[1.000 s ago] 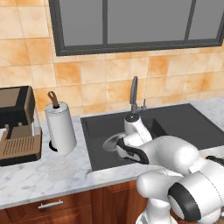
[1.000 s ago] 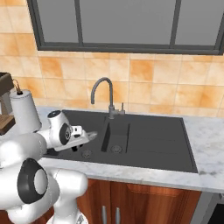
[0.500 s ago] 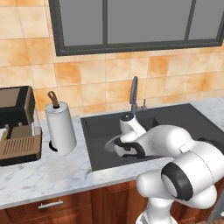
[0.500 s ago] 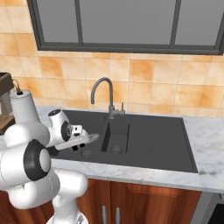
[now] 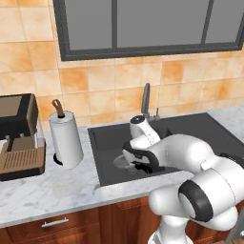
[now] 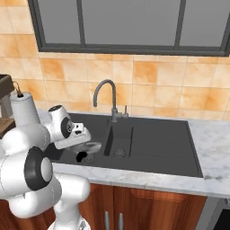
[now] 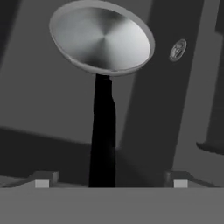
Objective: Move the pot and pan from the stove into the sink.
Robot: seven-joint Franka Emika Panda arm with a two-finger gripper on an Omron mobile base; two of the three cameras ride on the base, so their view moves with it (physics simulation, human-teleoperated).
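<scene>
Nowhere any readable brand, label or writing. Pan (image 7: 103, 37) down in the left basin of the sink (image 6: 152, 139), black handle running back between the fingertips (image 7: 42, 183) of the hand (image 7: 111, 183). Hand now spread wide, tips well clear of the handle on both sides, gripping nothing; a moment earlier clamped narrow on that handle. Arm bent low over the basin, much as before. Paper towel roll (image 5: 66, 138) and coffee machine (image 5: 19, 136) unmoved on the counter (image 5: 47, 190).

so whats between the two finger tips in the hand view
The pan's long black handle runs up between the open fingertips, apart from both; sink floor behind.
</scene>
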